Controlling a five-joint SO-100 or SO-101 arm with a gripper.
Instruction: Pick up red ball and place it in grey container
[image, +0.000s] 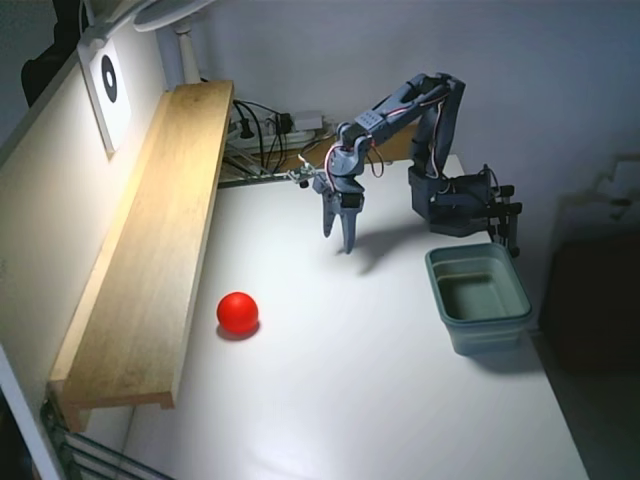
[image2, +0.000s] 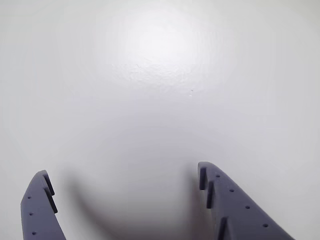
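In the fixed view we see the smooth bright red ball (image: 238, 312) resting on the white table (image: 350, 400), at eight o'clock from our blue-grey two-finger gripper (image: 338, 243), whose fingers stand apart, holding nothing. The grey-green rectangular plastic tub (image: 478, 296) sits at four o'clock from it, well apart from the ball.

My white table (image: 350, 400) glares under a lamp (image: 165, 15) overhead. Along its left edge in the fixed view runs 1 long wooden shelf (image: 165, 240); a target card (image: 108, 85) hangs on the wall above it, cables (image: 265, 130) tangle behind, and a grey wall (image: 540, 80) backs the table.
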